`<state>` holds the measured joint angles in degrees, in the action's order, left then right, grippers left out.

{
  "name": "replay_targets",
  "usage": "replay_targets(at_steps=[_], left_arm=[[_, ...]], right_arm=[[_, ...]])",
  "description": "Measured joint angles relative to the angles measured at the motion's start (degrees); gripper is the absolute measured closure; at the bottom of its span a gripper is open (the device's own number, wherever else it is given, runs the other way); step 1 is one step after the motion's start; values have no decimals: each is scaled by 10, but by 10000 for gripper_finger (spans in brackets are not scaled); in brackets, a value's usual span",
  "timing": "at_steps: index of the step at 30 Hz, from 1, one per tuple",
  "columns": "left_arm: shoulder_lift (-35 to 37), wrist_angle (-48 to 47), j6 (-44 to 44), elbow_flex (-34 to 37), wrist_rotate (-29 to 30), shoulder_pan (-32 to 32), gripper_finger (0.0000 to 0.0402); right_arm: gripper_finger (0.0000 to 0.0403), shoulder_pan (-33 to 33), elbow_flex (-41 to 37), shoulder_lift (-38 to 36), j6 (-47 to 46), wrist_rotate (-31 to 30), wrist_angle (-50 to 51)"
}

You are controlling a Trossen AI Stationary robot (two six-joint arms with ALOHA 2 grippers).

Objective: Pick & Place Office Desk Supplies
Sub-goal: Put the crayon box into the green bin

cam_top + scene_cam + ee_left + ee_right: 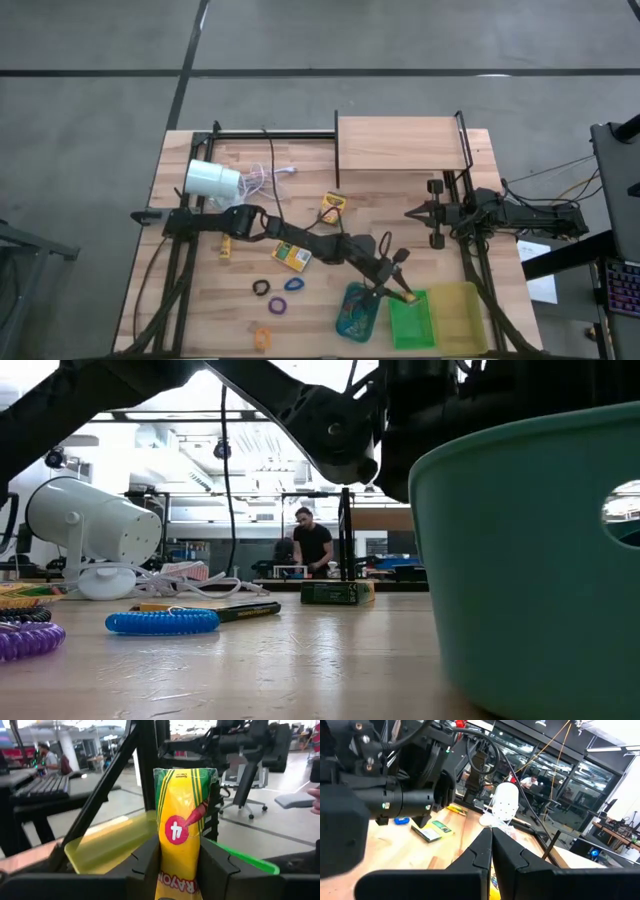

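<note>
Item: crayon box [181,832], yellow and green, upright, clamped between the jaws of your left gripper [398,283], held above the green tray [412,322], with the yellow tray [107,842] just beside.

On the bench [190,300] you also have: a second crayon box [292,256], a third [332,206], a blue loop [162,622], a purple loop [30,641], a black loop [261,288], an orange loop [262,338].

Teal tray [356,311]: beside the green one.

White lamp [212,181]: far left corner, standing on its base.

Your right gripper [415,212]: jaws clenched, holding nothing, parked near the right edge.
</note>
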<state>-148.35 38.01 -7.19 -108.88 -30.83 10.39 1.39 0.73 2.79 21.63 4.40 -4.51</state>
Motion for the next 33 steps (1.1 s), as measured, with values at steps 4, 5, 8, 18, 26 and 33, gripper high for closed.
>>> replay_targets(at_steps=[4, 5, 8, 18, 26, 33], left_arm=[[0, -31, -1, 0, 4, 1, 291], [0, -41, -1, 0, 4, 1, 291], [0, -66, -1, 0, 4, 1, 291], [0, -95, -5, 0, -2, 13, 291], [0, -93, -39, 0, -2, 16, 291], [0, -61, -63, 0, -2, 16, 291]], right_arm=[[394, 0, 0, 0, 0, 0, 0], [394, 0, 0, 0, 0, 0, 0], [394, 0, 0, 0, 0, 0, 0], [394, 0, 0, 0, 0, 0, 0], [394, 0, 0, 0, 0, 0, 0], [394, 0, 0, 0, 0, 0, 0]])
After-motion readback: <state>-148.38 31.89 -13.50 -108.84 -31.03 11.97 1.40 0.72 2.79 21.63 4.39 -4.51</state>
